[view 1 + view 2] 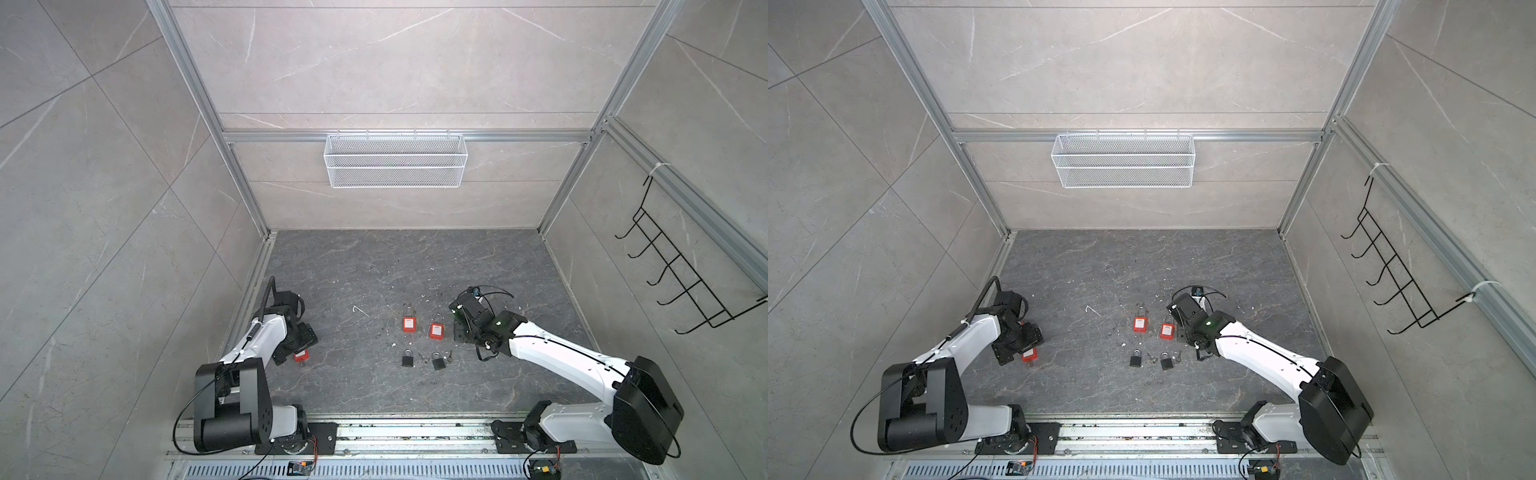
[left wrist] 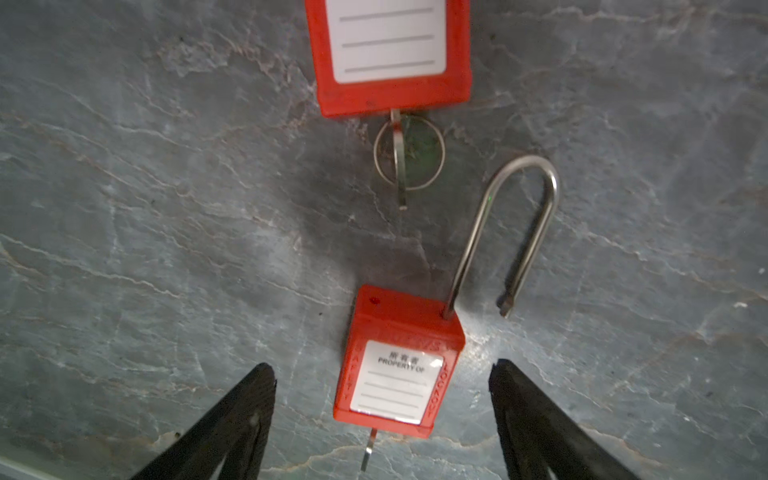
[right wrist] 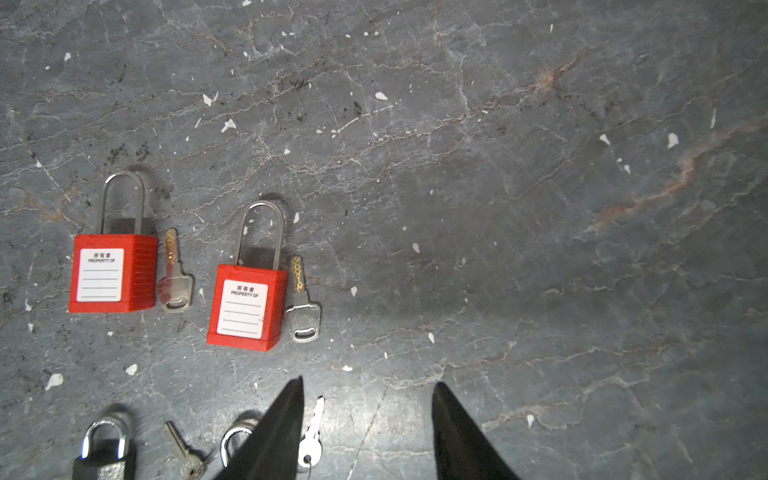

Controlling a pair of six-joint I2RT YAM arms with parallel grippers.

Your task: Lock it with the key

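Note:
Between the open fingers of my left gripper [image 2: 382, 365] lies a red padlock [image 2: 399, 374], touched by neither finger. Its steel shackle [image 2: 519, 224] is swung open and a key [image 2: 369, 451] sticks out of its base. Beyond it sits another red padlock [image 2: 390, 54] with a key on a ring [image 2: 409, 153] in its base. In both top views the left gripper [image 1: 296, 347] covers most of this; only a red padlock [image 1: 301, 355] shows beneath it. My right gripper [image 3: 368, 386] is half open well above the floor, a small silver key [image 3: 311, 436] beside one finger [image 3: 286, 419].
Two red padlocks [image 3: 113, 272] [image 3: 247, 307] with shut shackles lie mid-floor, a key [image 3: 176, 282] [image 3: 303, 307] beside each. Nearer are two black padlocks [image 1: 408, 358] [image 1: 438, 362] and a small key [image 3: 185, 453]. A white wire basket [image 1: 395, 160] hangs on the back wall, a black hook rack [image 1: 681, 266] on the right wall.

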